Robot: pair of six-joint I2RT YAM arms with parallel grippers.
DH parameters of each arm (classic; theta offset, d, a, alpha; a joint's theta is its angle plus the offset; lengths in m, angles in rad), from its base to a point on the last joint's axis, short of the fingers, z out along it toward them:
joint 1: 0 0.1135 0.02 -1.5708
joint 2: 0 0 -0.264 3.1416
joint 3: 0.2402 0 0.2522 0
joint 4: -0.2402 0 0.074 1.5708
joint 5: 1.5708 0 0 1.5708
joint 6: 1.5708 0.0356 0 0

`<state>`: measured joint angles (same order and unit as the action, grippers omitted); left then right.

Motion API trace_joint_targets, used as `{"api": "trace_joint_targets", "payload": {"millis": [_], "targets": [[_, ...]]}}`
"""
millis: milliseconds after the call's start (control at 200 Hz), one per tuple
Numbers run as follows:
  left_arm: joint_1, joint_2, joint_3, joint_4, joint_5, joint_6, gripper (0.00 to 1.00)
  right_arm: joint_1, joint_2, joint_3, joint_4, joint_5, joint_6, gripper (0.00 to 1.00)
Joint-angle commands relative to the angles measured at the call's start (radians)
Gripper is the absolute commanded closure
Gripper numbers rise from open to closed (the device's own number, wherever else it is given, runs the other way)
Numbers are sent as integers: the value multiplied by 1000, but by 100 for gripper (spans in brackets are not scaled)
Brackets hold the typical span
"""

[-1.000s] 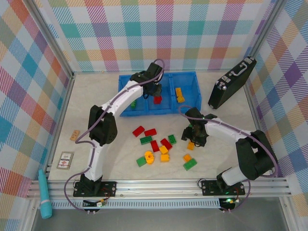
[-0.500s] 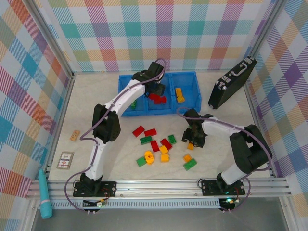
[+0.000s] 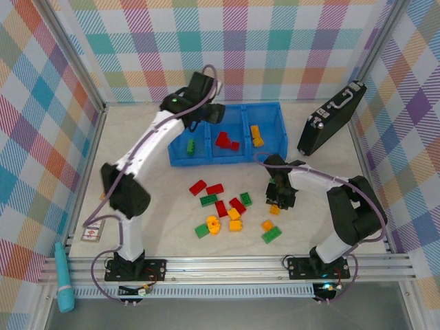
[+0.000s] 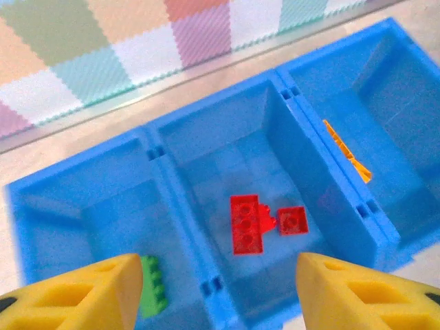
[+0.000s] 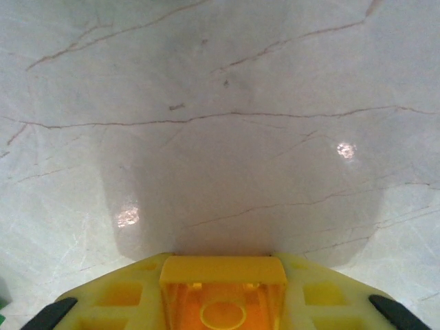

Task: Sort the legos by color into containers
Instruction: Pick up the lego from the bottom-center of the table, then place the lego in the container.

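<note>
**Legos (image 3: 221,208) part sorted, right gripper (image 3: 280,201) pinching an orange brick (image 5: 223,307)**

Nearest the arm bases, red, green and yellow-orange bricks lay loose on the table (image 3: 165,213), grouped between the two arms. Just to their right, the right gripper was closed on the orange brick, squeezed between its yellow fingers (image 5: 110,301) low over the pale, veined surface. Whether the brick touched the table could not be told. Farther back stood the blue bin (image 3: 227,161), with three compartments side by side. A green brick (image 4: 152,294) lay in the left one, three red bricks (image 4: 247,223) close together in the middle one, and orange pieces (image 3: 256,134) in the right one. The left gripper (image 4: 218,271) hung over the bin, fingers spread wide with nothing between them. Right of the bin, a black case (image 3: 330,118) stood tilted.
</note>
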<state>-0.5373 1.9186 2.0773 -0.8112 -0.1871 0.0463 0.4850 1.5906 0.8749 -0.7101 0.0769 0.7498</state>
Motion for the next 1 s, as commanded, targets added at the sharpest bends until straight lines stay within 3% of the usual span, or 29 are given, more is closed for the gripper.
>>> {"api": "trace_joint_targets", "payload": {"millis": [0,195,350,475,995], "targets": [[17,-146,-160,-28,-39,-3,39,-4,9,76,-4,-4,-65,73],[22,-351,-469,-45,-36,-32,39,-10,-30,254,-136,83,-185,74],[23,-482,-681,-4,118,28,38,-33,-14,413,-175,139,-292,74],[23,-553,-823,46,123,47,37,-62,43,533,-151,178,-384,74],[20,-436,-993,199,155,20,37,-106,377,887,4,220,-554,73]]}}
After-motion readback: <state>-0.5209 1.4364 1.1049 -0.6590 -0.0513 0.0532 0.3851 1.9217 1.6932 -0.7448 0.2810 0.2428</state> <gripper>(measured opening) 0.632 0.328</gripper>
